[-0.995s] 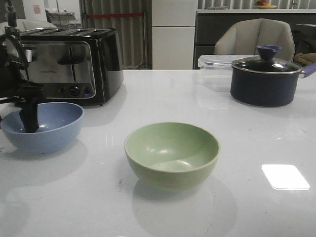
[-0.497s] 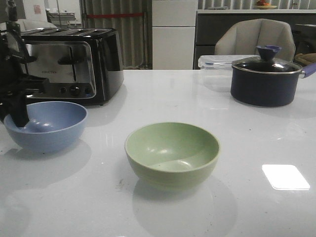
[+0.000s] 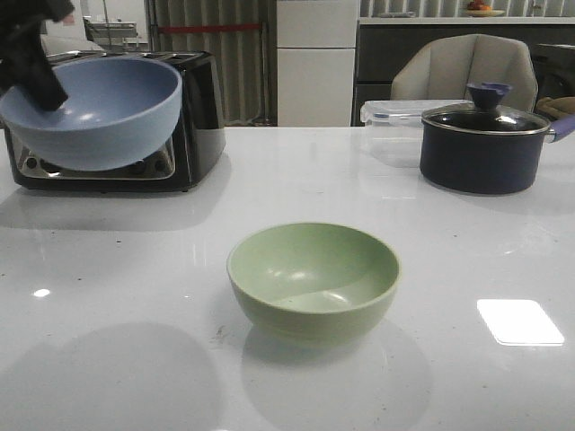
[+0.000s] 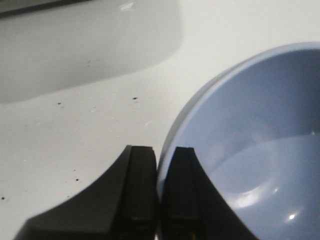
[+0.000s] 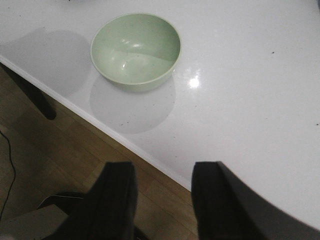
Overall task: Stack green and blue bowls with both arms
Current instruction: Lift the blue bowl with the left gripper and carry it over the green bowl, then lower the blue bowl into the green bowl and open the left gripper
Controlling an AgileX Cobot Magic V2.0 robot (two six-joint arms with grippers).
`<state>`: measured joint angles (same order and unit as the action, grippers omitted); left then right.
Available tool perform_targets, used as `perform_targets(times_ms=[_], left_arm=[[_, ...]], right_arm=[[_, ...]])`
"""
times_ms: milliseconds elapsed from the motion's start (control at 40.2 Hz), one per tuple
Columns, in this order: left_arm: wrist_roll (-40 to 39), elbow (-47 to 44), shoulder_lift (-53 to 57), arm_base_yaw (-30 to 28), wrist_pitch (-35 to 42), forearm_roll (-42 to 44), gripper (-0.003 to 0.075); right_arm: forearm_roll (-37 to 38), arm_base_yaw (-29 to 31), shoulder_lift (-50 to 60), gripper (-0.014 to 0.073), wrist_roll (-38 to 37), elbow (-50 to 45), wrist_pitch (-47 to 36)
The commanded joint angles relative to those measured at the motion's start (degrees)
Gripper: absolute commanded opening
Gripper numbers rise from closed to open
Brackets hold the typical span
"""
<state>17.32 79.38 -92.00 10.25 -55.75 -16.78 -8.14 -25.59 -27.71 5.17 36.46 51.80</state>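
Lifted off the surface point(image 3: 296, 171) since half a second ago, the blue bowl point(image 3: 90, 112) is now hanging in the air in front of the black and chrome toaster point(image 3: 193, 117), at the left of the front view, where earlier it was resting down by the toaster's base. It is tilting a little, its opening turned toward the camera and slightly to the left. The left gripper point(image 4: 159, 192) is holding it by the rim: in the left wrist view its two dark fingers point(image 4: 137, 190) are pressing together on the bowl's wall, one outside and one inside. In the front view that gripper is showing only as a dark shape at the bowl's upper left edge.

The green bowl point(image 3: 313, 280) is sitting upright on the white surface, in the middle near the front, well apart from the blue one and touched by nothing. The right gripper point(image 5: 162, 192) is hovering beyond the surface's edge, above the wooden floor point(image 5: 65, 145), with its fingers spread apart and holding nothing; the green bowl is lying ahead of it.

A dark blue lidded pot point(image 3: 485, 144) is standing at the far right, with a clear plastic container point(image 3: 391, 126) just beside it.
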Motion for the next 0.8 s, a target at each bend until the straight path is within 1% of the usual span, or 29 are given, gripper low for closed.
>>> perform_targets(times_ms=[0,199,373,572,771], left_arm=[[2.35,1.45,4.34,3.01,0.49,-3.61,0.0098],[2.36,1.59,3.96,11.14,0.38,-3.61,0.0098],[2.36,3.10,0.41,18.12,0.82,-3.09,0.0098],[2.02,8.63,-7.60,22.50,0.09,-3.11,0.0098],[2.02,12.19,-13.99,23.83,-0.69,-3.11,0.0098]], right_arm=[[-0.56,0.17,-0.23,0.0391,0.58,1.41,-3.48],[-0.56,0.17,-0.23,0.0391,0.58,1.41,-3.48],[-0.56,0.17,-0.23,0.0391,0.58,1.41,-3.48],[-0.56,0.17,-0.23,0.0391,0.58,1.41,-3.48],[-0.56,0.17,-0.23,0.0391,0.58,1.41,-3.48]])
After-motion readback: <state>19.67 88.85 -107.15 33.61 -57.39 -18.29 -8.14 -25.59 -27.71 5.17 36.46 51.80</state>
